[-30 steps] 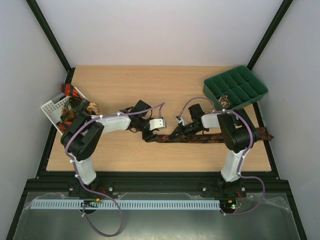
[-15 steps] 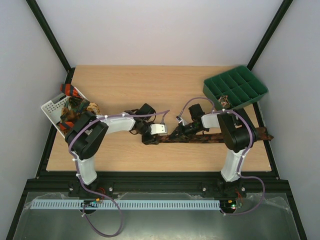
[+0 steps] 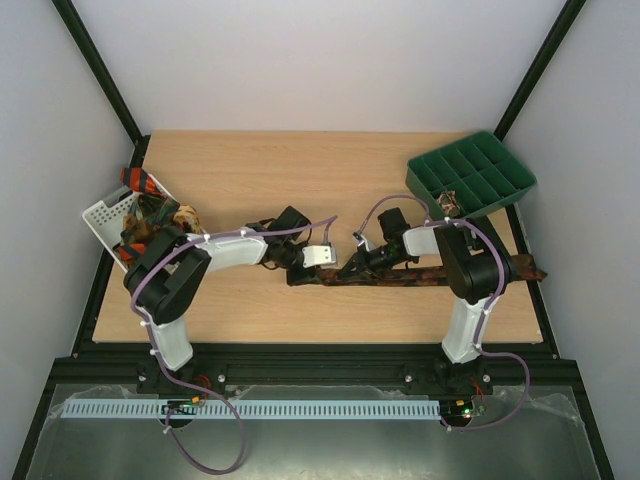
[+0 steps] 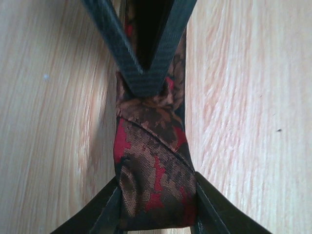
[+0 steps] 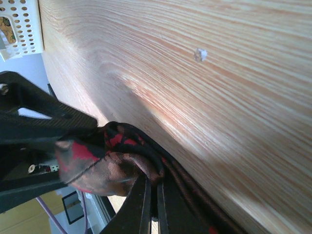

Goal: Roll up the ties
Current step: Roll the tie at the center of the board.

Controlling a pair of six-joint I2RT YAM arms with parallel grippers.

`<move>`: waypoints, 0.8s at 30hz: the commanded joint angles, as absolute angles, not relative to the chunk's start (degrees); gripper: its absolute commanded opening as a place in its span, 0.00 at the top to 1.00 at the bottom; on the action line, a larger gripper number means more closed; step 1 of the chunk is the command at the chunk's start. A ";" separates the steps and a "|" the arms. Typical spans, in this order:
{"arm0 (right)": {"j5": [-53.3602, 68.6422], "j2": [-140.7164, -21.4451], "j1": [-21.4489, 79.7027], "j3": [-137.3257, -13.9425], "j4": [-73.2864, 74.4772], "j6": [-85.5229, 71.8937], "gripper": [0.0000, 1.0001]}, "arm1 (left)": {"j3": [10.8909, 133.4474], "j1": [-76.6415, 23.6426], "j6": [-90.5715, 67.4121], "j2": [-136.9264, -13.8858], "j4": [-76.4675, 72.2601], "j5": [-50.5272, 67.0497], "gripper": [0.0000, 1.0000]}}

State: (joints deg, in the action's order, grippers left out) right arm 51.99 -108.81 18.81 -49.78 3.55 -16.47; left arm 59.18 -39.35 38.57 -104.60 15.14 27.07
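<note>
A wooden table [image 3: 300, 170] is seen from above, with a green tray [image 3: 416, 180] placed at its far right corner and a white basket [image 3: 100, 215] at the left edge, in which other ties [image 3: 150, 205] are kept. The dark brown tie [image 3: 430, 277] (red specks are woven in it) is laid flat across the near right part of the table, and its left end is folded over near the middle. This folded end is pinched by the left gripper [image 4: 156, 214], one finger being pressed on each side. Just beside it, the tie is clamped by the right gripper [image 5: 153, 200], whose fingers are brought almost together.
</note>
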 commanded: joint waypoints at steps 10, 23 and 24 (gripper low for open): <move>49.14 -110.61 18.63 -49.18 5.98 -16.52 0.99 | 60.31 -39.63 34.28 -107.84 6.67 38.26 0.64; 50.33 -110.27 18.63 -49.56 6.33 -16.49 0.99 | 59.19 -40.78 32.62 -112.94 2.01 35.19 0.67; 50.37 -109.88 18.64 -49.73 6.71 -16.26 0.99 | 59.29 -40.85 32.61 -113.20 2.72 34.88 0.68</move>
State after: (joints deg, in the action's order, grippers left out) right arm 52.42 -108.88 18.76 -49.78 3.57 -16.73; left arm 59.33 -40.23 32.82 -110.78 2.55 35.51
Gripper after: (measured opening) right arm 0.025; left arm 0.342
